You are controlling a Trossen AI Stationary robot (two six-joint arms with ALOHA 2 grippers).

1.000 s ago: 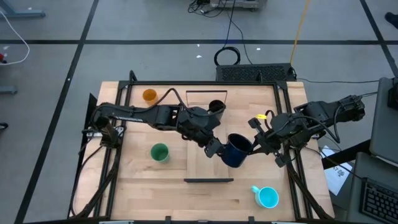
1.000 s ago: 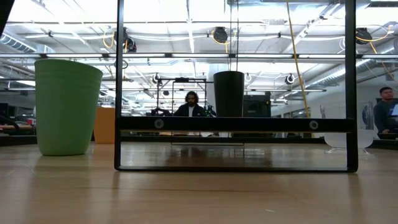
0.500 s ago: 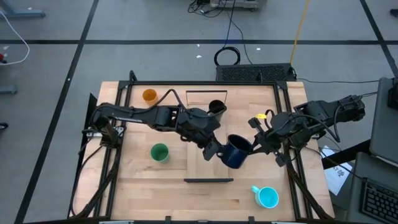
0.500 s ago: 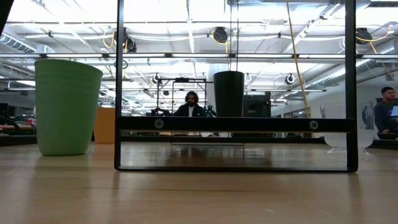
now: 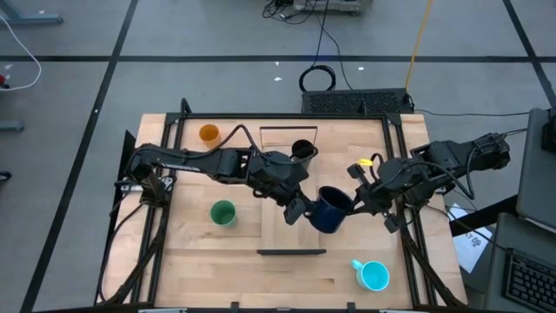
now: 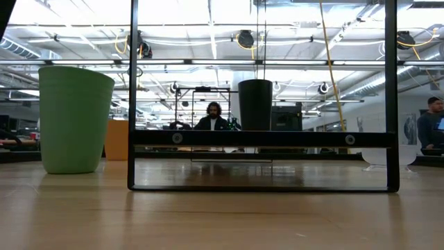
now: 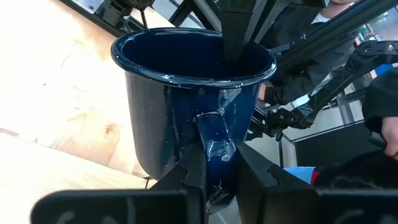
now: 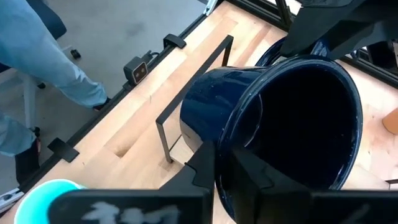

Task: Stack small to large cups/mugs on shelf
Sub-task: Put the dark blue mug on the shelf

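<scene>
The dark mug (image 5: 328,211) hangs tilted above the shelf (image 5: 276,230), between my two grippers. My left gripper (image 5: 301,209) is shut on its handle and my right gripper (image 5: 355,203) is shut on its rim. The tall black cup (image 5: 301,149) stands on its base at the shelf's far end. On the tabletop stand the orange cup (image 5: 208,133) at the far left, the green cup (image 5: 222,213) left of the shelf, and the bright blue mug (image 5: 374,276) at the near right. The low view does not show the dark mug. My left gripper pinches the mug's handle (image 7: 214,134) between its two fingers, coming level from the table's left side. The mug is lifted clear of the shelf with its mouth up. My right gripper grips the mug's rim (image 8: 219,180) on the side away from the handle, one finger (image 7: 235,31) inside and one outside, coming from the table's right side. The mug leans with its mouth toward this gripper.
The shelf's dark end strips (image 5: 291,252) rise at its near and far ends, and its frame (image 6: 260,139) spans the low view. Black rails run along the table's left and right edges. People sit in the room beyond the table.
My left gripper has shut on the dark mug's handle. The mug has stayed where it was, lifted between the two grippers.
</scene>
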